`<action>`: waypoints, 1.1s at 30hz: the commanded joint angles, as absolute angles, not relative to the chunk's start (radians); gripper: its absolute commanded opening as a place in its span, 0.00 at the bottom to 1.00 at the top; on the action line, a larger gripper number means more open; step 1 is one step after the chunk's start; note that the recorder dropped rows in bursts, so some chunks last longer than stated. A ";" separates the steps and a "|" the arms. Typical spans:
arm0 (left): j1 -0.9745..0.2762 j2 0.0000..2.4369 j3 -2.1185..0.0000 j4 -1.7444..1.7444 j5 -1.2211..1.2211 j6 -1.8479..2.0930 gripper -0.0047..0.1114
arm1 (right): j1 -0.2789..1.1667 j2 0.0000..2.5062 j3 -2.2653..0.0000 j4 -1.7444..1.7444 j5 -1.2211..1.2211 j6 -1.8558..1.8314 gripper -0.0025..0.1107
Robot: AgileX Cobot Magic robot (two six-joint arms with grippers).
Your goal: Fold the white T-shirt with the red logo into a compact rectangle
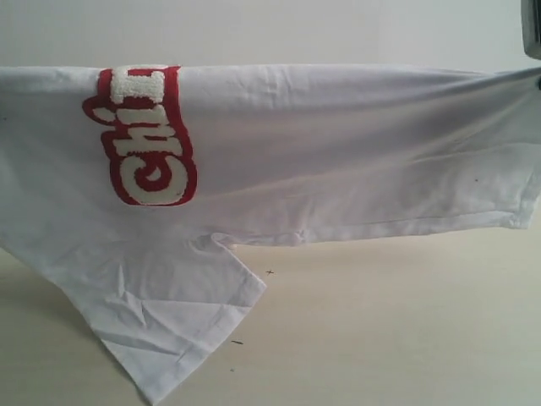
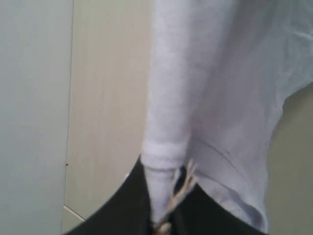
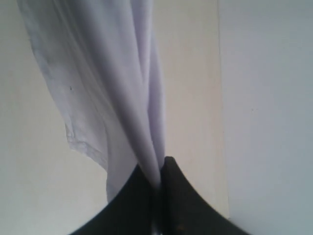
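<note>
Found bare worktop (image 1: 406,338) nearest the exterior camera, with one short sleeve (image 1: 161,313) sagging down onto it at the left. Found the white T-shirt (image 1: 338,169) above that, lifted and stretched sideways as a broad band, its hemmed lower edge (image 1: 380,227) hanging free of the worktop. Noted the red logo (image 1: 148,139) toward the left of the band, running up and over the top edge, only its first letters showing on the near face. Judged from this a shirt doubled over along that taut top line.

Checked the ends in the wrist views. Found the left hand (image 2: 164,215) closed tight on a bunched edge of the cloth. Found the right hand (image 3: 159,196) likewise pinched shut on a gathered fold, with fabric trailing away from each. Could not settle, in the soft left wrist picture, whether the pale frayed strand beside that grip belonged to shirt or to padding. Saw only plain wall (image 1: 270,34) behind.

Judged the step in hand as holding the doubled shirt aloft ahead of laying it down. Judged the next move to require:
- lowering both hands together with the span kept taut;
- setting the band flat on the worktop;
- folding the loose sleeve inward before any end-to-end fold.
</note>
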State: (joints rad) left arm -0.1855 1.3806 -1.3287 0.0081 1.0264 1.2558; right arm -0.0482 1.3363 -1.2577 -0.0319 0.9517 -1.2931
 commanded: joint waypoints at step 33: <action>-0.359 0.820 -1.149 -0.192 1.221 0.819 0.04 | 0.080 0.834 -1.014 0.227 1.221 -1.097 0.02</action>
State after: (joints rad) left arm -0.3068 0.8606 -1.1719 -0.2171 1.2316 0.8840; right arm 0.0568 0.8817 -1.0604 0.2097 1.2267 -1.1170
